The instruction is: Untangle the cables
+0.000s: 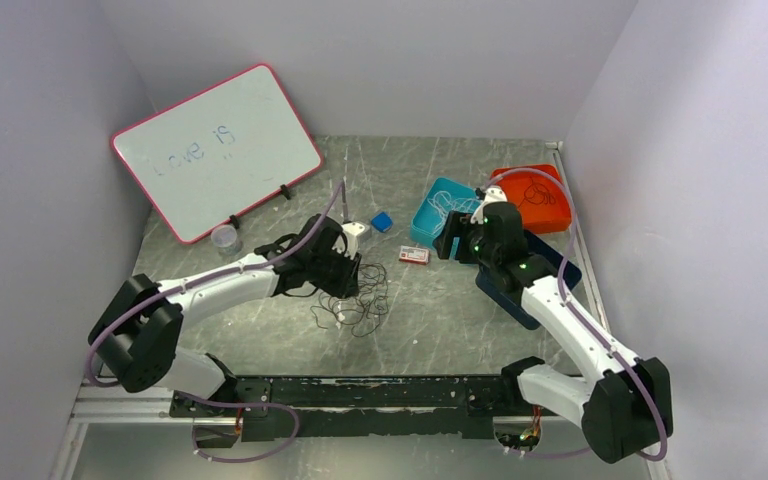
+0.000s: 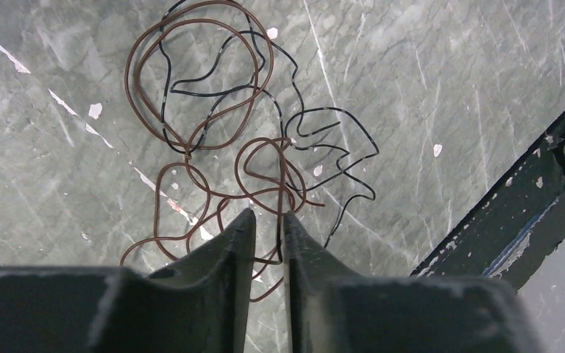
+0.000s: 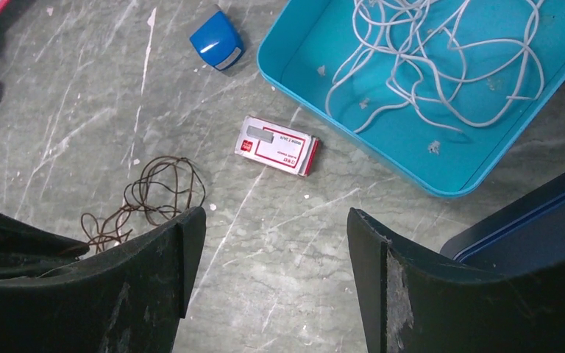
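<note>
Left hand [image 2: 270,217]: well left of the teal tray [image 3: 301,59], low over the counter [image 2: 441,81], fingers set narrow. A brown strand of the dark cables [image 2: 188,156] runs through the gap, though no pinch on it can be confirmed. These brown and black loops lie on the bare counter left of the tray, on the side toward the arm bases. The red-and-white card [image 3: 277,145] lies just left of the tray. The right hand [image 3: 272,220] hovers by the tray's front edge, spread wide and empty. The white cables [image 3: 441,44] rest coiled inside the tray, already apart from the dark ones.

Probable hazards:
- With nothing pinning the tangle, a pull on one strand may drag the whole bundle or draw its crossings into a knot.
- The thin strand may slip from the gap.
- A pull toward the tray could sweep the card along.
</note>
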Controlling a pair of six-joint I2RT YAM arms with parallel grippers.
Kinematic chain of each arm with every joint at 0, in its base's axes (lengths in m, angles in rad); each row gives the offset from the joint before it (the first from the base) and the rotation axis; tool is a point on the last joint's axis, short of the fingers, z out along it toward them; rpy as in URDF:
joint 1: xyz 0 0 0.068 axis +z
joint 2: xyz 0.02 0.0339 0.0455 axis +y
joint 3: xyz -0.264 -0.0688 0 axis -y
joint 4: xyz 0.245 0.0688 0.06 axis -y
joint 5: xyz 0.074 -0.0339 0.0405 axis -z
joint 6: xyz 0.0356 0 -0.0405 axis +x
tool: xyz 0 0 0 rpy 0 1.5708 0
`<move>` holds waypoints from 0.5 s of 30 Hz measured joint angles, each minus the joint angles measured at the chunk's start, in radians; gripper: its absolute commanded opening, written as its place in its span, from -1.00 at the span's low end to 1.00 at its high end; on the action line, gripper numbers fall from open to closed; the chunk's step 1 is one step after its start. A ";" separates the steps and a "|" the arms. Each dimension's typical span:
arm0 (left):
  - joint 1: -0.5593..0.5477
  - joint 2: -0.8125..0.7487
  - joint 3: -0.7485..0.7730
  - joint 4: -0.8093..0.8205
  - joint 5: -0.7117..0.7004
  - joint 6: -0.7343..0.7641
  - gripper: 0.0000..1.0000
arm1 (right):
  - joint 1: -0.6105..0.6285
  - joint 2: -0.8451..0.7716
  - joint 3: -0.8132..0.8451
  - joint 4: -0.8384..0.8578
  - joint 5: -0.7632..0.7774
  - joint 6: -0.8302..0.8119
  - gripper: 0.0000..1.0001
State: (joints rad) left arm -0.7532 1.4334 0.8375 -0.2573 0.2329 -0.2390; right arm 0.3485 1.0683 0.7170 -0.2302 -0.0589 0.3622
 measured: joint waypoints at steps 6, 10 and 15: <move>-0.001 0.003 0.025 -0.003 -0.017 0.011 -0.86 | 0.000 -0.042 -0.020 0.009 -0.002 -0.003 0.47; -0.001 -0.028 0.061 -0.017 -0.050 0.020 -0.86 | 0.000 -0.111 -0.086 0.066 -0.001 -0.019 0.48; -0.001 -0.102 0.120 -0.061 -0.083 0.040 -0.86 | 0.000 -0.205 -0.183 0.197 -0.049 -0.029 0.49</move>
State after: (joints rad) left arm -0.7544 1.3315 0.9573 -0.3180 0.1497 -0.1989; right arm 0.3481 0.8635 0.5339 -0.0334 -0.1078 0.3332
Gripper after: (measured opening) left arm 0.078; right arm 0.740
